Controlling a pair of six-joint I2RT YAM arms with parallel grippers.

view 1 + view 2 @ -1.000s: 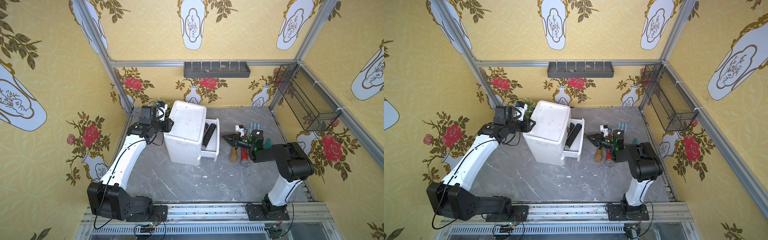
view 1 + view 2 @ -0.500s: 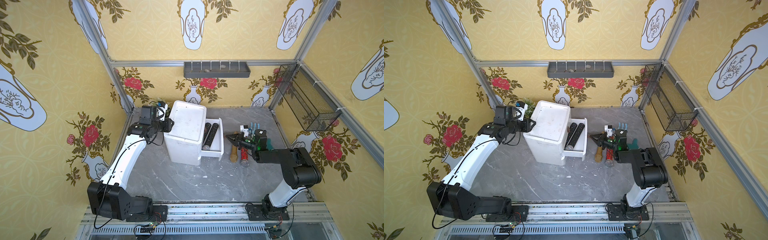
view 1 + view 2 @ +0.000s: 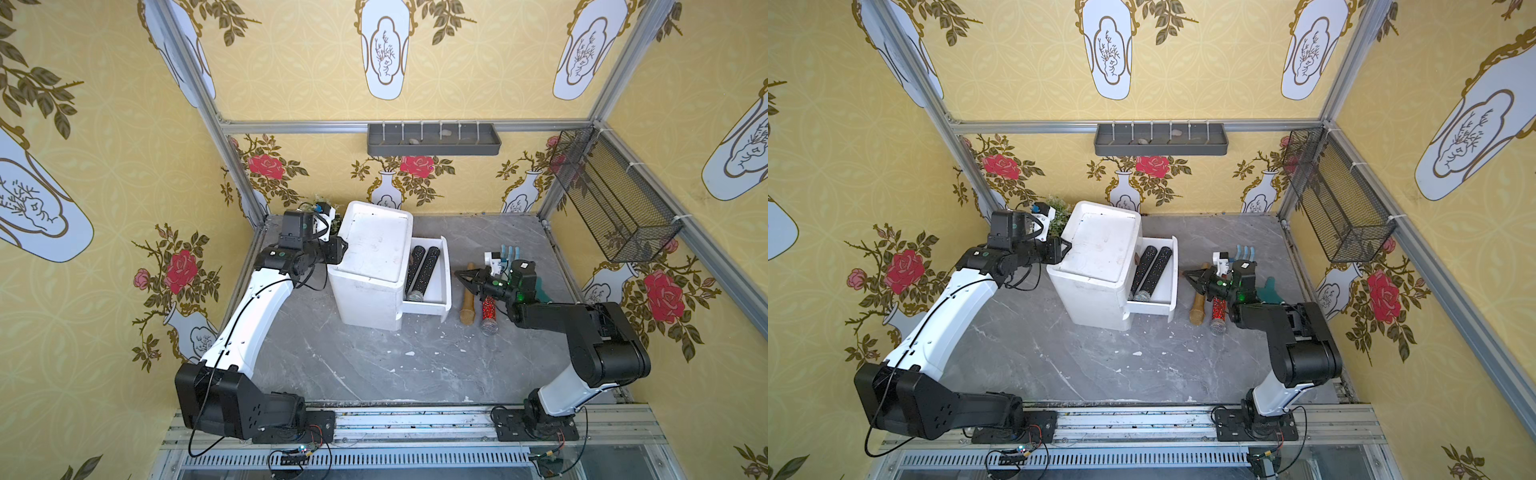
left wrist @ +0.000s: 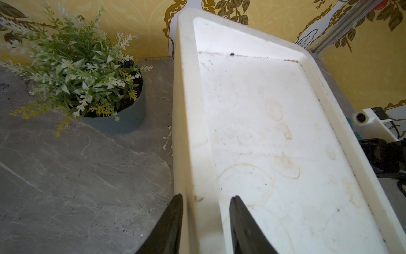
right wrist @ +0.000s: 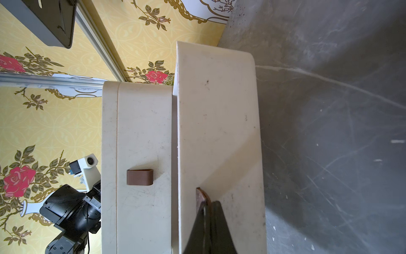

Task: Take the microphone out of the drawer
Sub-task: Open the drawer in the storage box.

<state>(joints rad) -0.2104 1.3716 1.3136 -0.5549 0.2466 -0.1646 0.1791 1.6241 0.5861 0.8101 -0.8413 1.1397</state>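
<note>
Drawer [image 3: 446, 270] now stands further out of the cabinet [image 3: 374, 249] than a second ago. My right arm has backed away from the cabinet with it. The second microphone showed only in part then; more of it shows now.

Right fingers [image 3: 458, 275]: pressed together on the brown strap handle [image 5: 200, 196] of the drawer front. In the right wrist view the strap's end sits just at my fingertips. A second brown handle [image 5: 140, 177] on the cabinet face above is untouched.

Left fingers [image 3: 340, 250]: on the cabinet's far side from the drawer, open astride the raised rim of its top, one finger outside the wall and one inside the recess.

Task item: a black microphone [image 3: 415, 268] lies in the open drawer close to the cabinet body, with its silver mesh head toward the drawer's near end. A second black microphone [image 3: 429, 268] lies touching alongside it, on the side toward the drawer front.

On the table [image 3: 374, 365], past the drawer front from the cabinet, lie a tan stick-shaped item [image 3: 467, 297] and a red glitter microphone [image 3: 487, 309]. They are side by side under my right wrist.

A potted plant [image 4: 87, 72] stands just beside the cabinet, behind my left wrist.
</note>
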